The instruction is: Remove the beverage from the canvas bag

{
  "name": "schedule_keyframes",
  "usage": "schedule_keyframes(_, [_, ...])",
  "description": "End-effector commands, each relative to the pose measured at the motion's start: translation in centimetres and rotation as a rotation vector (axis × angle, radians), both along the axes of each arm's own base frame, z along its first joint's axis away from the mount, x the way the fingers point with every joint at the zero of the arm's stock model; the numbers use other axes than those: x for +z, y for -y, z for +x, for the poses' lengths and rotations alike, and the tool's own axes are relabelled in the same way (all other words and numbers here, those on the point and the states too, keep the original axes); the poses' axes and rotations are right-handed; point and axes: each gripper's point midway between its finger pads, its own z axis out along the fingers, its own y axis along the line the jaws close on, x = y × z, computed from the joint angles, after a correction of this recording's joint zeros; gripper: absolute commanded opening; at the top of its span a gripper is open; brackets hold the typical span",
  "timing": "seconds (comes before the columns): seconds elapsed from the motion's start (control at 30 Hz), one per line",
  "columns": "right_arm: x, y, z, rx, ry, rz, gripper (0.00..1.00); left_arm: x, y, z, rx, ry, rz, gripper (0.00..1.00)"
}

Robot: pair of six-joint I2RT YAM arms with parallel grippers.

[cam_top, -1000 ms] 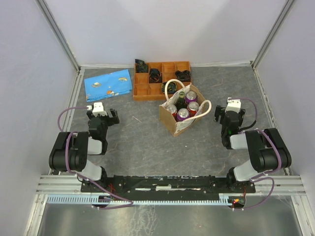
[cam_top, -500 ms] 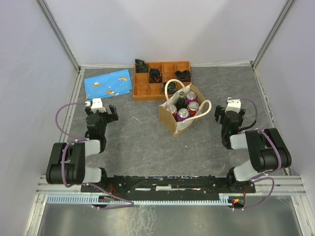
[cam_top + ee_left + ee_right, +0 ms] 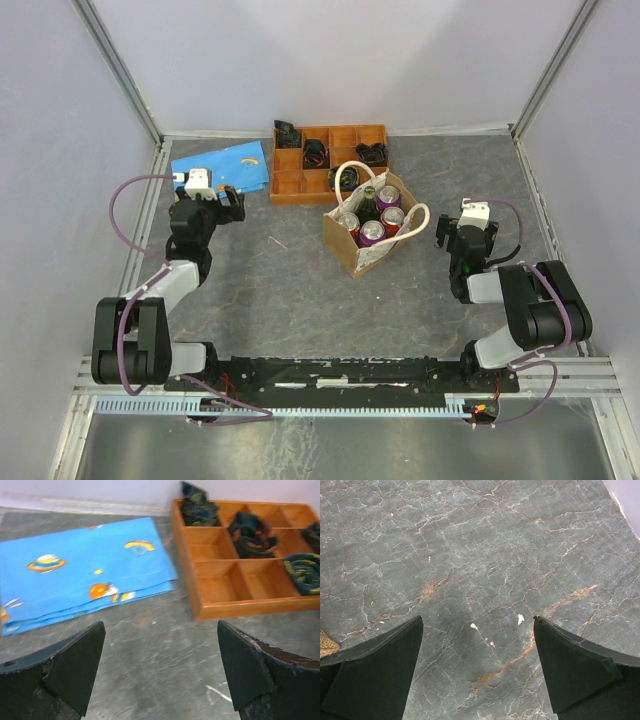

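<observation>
The tan canvas bag [image 3: 362,245] with two cream rope handles stands near the middle of the table. Inside it stand several beverage cans [image 3: 372,232] with purple and red sides and one dark green bottle [image 3: 368,200]. My left gripper [image 3: 207,208] is open and empty, well to the left of the bag, near the blue cloth. In the left wrist view its fingers [image 3: 75,665] frame bare table. My right gripper [image 3: 464,233] is open and empty just right of the bag. A scrap of the bag's weave [image 3: 326,647] shows at the left edge of the right wrist view.
An orange compartment tray [image 3: 290,186] [image 3: 235,605] holding dark bundled items lies behind the bag. A blue cloth with planet prints [image 3: 222,168] [image 3: 80,572] lies at the back left. Metal rails border the table's sides.
My left arm has stretched forward and its gripper has moved away from the base toward the blue cloth. The right arm and the bag have not moved.
</observation>
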Motion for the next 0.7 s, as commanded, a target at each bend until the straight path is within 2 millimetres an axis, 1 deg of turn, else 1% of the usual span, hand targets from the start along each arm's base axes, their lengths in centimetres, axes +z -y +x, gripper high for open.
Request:
schedule_keyframes(0.0, [1.9, -0.2, 1.3, 0.002, 0.068, 0.013, 0.99, 3.3, 5.1, 0.5, -0.184, 0.036, -0.082, 0.99])
schedule_keyframes(0.07, [1.9, -0.2, 1.2, 0.002, 0.068, 0.014, 0.99, 4.5, 7.1, 0.7, -0.229, 0.045, -0.063, 1.00])
schedule_keyframes(0.1, [1.9, -0.2, 1.2, 0.002, 0.068, 0.013, 0.99, 4.9, 8.8, 0.5, -0.271, 0.040, -0.047, 0.98])
schedule_keyframes(0.13, [1.9, -0.2, 1.2, 0.002, 0.068, 0.013, 0.99, 5.4, 10.1, 0.5, -0.307, 0.036, -0.028, 0.93])
schedule_keyframes(0.17, [1.9, -0.2, 1.2, 0.002, 0.067, 0.013, 0.99, 5.7, 11.5, 0.4, -0.342, 0.029, -0.007, 0.86])
schedule_keyframes(0.2, [1.9, -0.2, 1.2, 0.002, 0.068, 0.014, 0.99, 6.3, 13.0, 0.2, -0.380, 0.030, 0.009, 0.72])
schedule_keyframes(0.27, [2.0, -0.2, 1.3, 0.002, 0.069, 0.013, 0.99, 7.5, 15.4, -0.3, -0.432, 0.029, 0.025, 0.33])
schedule_keyframes(0.3, [1.9, -0.2, 1.2, 0.003, 0.068, 0.013, 0.99, 8.2, 16.5, -0.5, -0.460, 0.033, 0.023, 0.22])
schedule_keyframes(0.33, [1.9, -0.2, 1.2, 0.002, 0.067, 0.013, 0.99, 9.5, 17.6, -0.7, -0.487, 0.043, 0.017, 0.13])
schedule_keyframes(0.37, [2.0, -0.2, 1.2, 0.003, 0.068, 0.012, 0.99, 10.3, 18.5, -0.9, -0.510, 0.044, 0.014, 0.06])
schedule_keyframes(0.4, [1.9, -0.2, 1.2, 0.003, 0.066, 0.012, 0.99, 10.8, 19.3, -1.3, -0.533, 0.026, 0.014, 0.03])
schedule_keyframes(0.5, [1.9, -0.2, 1.2, 0.002, 0.066, 0.013, 0.99, 12.6, 22.1, -2.7, -0.618, 0.000, 0.031, 0.03])
schedule_keyframes(0.57, [1.9, -0.2, 1.2, 0.002, 0.068, 0.014, 0.99, 13.0, 24.3, -4.3, -0.700, -0.022, 0.083, 0.03])
schedule_keyframes(0.67, [1.9, -0.2, 1.2, 0.002, 0.068, 0.013, 0.99, 13.3, 26.9, -6.7, -0.799, -0.047, 0.164, 0.07])
